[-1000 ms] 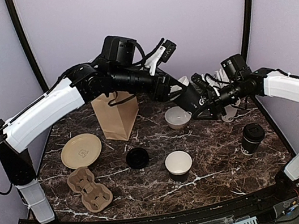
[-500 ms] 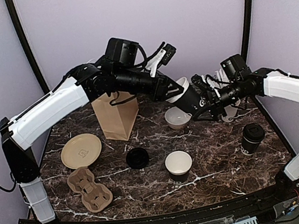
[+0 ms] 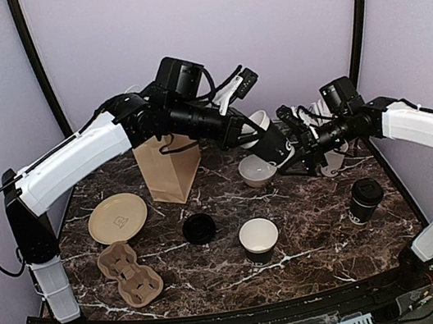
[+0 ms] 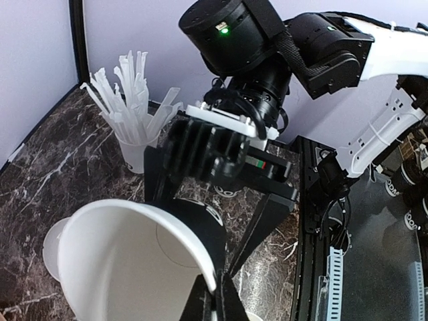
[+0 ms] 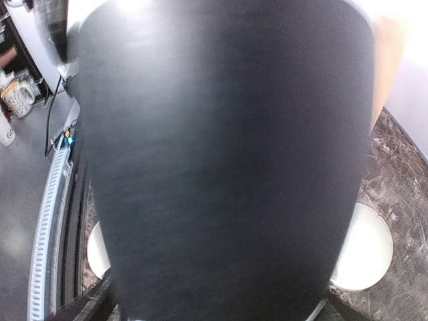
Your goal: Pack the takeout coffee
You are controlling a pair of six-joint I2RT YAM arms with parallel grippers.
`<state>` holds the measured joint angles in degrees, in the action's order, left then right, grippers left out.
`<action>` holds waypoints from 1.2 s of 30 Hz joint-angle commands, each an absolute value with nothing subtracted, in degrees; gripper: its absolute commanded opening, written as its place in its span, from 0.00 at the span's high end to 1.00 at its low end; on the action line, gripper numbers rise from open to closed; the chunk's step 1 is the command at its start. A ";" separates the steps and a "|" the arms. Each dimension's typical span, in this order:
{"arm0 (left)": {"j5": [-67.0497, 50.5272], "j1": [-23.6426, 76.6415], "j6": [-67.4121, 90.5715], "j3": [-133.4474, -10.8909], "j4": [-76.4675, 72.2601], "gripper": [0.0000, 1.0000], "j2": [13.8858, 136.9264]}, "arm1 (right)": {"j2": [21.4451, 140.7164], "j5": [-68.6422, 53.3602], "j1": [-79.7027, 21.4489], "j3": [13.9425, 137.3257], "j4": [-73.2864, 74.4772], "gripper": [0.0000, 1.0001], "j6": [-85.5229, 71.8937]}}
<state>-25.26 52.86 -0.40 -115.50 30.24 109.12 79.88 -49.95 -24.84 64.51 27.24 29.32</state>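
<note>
A lidless black takeout coffee cup (image 3: 274, 140) with a white inside (image 4: 127, 261) hangs tilted over the back of the table. My left gripper (image 4: 217, 297) is shut on its rim, one finger inside and one outside; in the top view it (image 3: 258, 130) reaches in from the left. My right gripper (image 3: 294, 147) stands open around the cup's body, and its fingers (image 4: 267, 221) show a gap to the cup wall. The cup's black side (image 5: 221, 160) fills the right wrist view. A second lidless cup (image 3: 259, 239) and a lidded cup (image 3: 365, 199) stand on the table.
A brown paper bag (image 3: 169, 166) stands at the back left, with a tan plate (image 3: 117, 218) and a cardboard cup carrier (image 3: 130, 274) in front of it. A loose black lid (image 3: 199, 228) lies mid-table. A low white bowl (image 3: 257, 170) and a cup of straws (image 4: 134, 134) are under the arms.
My left gripper has shut on the cup's rim. My right gripper has opened off the cup's body. The cup has shifted slightly left and up.
</note>
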 commanded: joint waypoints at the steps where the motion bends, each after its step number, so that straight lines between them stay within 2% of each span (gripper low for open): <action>1: -20.24 52.20 -1.58 -118.05 33.38 1.00 108.65 | 78.18 -45.85 -24.90 65.41 26.68 0.08 27.69; 7: -0.57 50.81 -4.46 -121.23 42.39 1.00 110.84 | 74.81 -40.21 -22.77 61.96 30.49 0.05 30.65; 13: 6.87 46.66 -3.10 -125.32 47.62 1.00 118.16 | 72.69 -44.04 -22.27 57.76 30.77 0.07 31.03; 21: 5.22 43.39 -3.48 -129.33 47.97 1.00 127.20 | 70.42 -43.83 -22.24 55.16 28.48 0.08 30.32; 33: 0.62 43.00 -3.66 -130.69 45.59 1.00 133.31 | 70.81 -44.36 -22.29 53.49 27.28 0.09 30.54; 36: 0.24 42.98 -3.40 -130.98 45.40 0.89 134.28 | 70.92 -44.55 -22.26 53.34 27.42 0.09 30.67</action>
